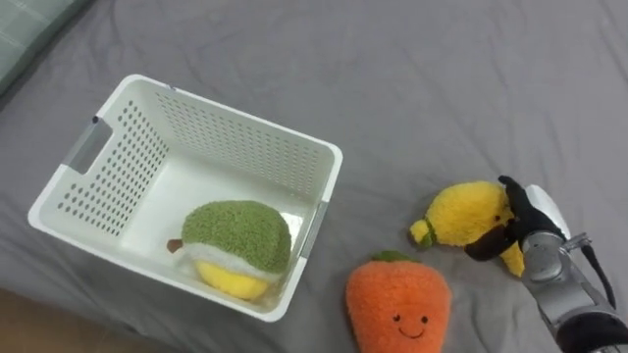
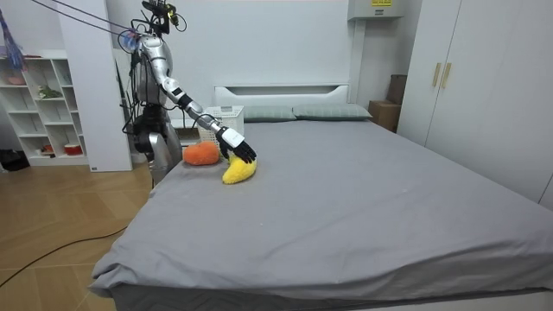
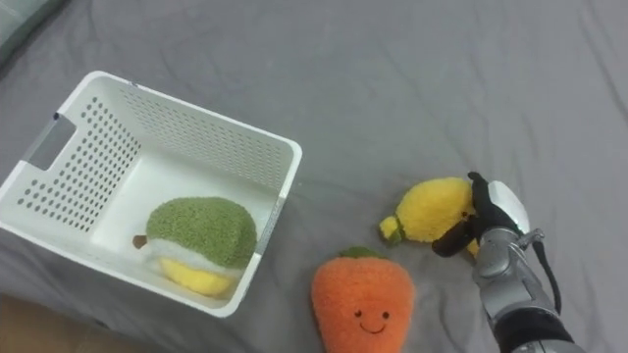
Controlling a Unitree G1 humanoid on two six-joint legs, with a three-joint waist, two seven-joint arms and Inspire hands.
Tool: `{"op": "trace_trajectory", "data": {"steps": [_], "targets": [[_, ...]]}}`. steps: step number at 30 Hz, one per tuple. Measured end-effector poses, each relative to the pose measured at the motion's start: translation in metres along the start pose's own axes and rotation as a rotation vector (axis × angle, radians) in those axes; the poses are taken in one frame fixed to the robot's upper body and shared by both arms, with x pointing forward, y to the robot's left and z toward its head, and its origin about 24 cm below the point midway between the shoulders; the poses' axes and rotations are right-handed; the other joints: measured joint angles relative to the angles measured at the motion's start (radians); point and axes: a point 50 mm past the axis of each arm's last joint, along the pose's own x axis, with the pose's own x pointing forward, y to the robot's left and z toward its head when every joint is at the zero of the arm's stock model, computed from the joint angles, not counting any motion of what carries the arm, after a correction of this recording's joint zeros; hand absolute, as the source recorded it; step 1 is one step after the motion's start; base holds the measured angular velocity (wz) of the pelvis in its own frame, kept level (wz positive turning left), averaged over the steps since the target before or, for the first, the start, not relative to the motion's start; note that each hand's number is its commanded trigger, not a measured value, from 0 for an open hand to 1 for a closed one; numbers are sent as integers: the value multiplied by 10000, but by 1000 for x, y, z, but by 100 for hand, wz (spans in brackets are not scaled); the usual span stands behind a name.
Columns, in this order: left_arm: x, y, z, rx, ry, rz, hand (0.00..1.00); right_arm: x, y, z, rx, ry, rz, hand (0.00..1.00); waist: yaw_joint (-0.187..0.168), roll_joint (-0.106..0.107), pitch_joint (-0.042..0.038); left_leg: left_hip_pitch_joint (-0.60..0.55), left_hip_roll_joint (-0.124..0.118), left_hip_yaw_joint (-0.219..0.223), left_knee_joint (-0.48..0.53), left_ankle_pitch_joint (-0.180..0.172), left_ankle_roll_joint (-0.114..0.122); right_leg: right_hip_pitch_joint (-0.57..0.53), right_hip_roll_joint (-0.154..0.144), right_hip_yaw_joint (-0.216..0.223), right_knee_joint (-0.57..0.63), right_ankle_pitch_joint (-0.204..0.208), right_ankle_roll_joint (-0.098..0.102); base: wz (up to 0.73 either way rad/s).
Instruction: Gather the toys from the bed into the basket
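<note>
Grey covers spread over the bed (image 1: 412, 78). The dark fingers (image 1: 486, 247) of the right hand (image 1: 538, 230) were open over a yellow plush toy (image 1: 461, 216), which rested on the bed to the right of the white basket (image 1: 235, 116). An orange carrot toy (image 1: 397, 304) lay near the basket's near right corner, just beside the yellow one. Inside the basket, against its near wall, sat a green-and-yellow plush toy (image 1: 235, 235).
</note>
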Motion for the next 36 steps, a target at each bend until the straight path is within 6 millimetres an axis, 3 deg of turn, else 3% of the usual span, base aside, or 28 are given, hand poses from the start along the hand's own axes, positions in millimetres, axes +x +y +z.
{"op": "trace_trajectory", "data": {"steps": [4,13,26,36], "targets": [[1,-2,5,322,-219,-268,0,1,-7,-8,-263,171,-341,100,32,53,35,-68,-8,-158,12,9,-8,2,7,-188,-10,0,0,11],[2,-1,3,688,-246,-515,0,-1,-4,-18,-361,450,-388,100,41,108,71,-67,-7,-190,-6,12,-14,5,-22,-175,-23,-3,3,1],[3,0,9,645,-503,-418,0,-1,-2,-21,-253,363,-203,100,87,135,52,28,6,-85,-36,37,-38,28,33,-34,-23,-2,1,-2],[3,2,13,452,-634,-366,0,-6,-5,5,-554,-1023,-122,100,-133,112,-37,451,27,169,-101,44,-28,313,-9,238,-12,-2,0,-8]]}}
